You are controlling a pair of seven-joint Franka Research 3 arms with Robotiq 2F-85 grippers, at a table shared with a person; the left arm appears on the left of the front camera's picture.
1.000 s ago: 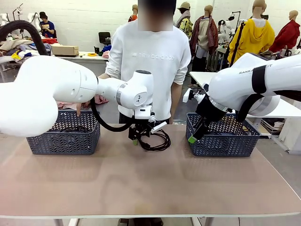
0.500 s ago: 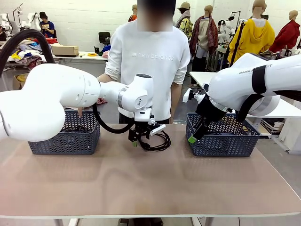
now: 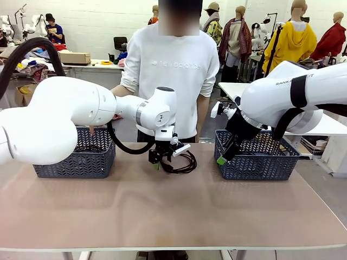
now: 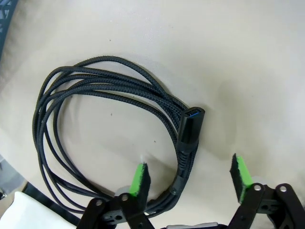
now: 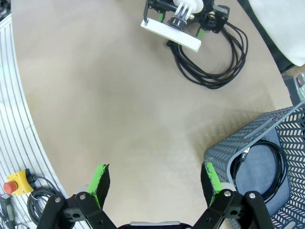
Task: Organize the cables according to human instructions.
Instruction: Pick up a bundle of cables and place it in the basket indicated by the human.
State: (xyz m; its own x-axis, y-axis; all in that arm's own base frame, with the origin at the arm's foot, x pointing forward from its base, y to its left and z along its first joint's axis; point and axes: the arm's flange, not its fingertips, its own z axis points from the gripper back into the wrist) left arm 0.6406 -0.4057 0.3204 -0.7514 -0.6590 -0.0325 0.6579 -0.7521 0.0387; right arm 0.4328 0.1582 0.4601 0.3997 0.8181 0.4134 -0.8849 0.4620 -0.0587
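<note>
Front view: a coiled black braided cable (image 3: 180, 162) lies on the tan table (image 3: 162, 211) between two dark grey woven plastic baskets, left (image 3: 76, 160) and right (image 3: 255, 157). The left gripper (image 3: 157, 161) is down at the coil.

Left wrist view: its jaws straddle the cable's plug, partly spread, not yet clamped; the plug's long axis points away.

Right wrist view: the right gripper (image 5: 155, 183) gapes wide, empty; the right basket holds another black cable (image 5: 267, 167).
</note>
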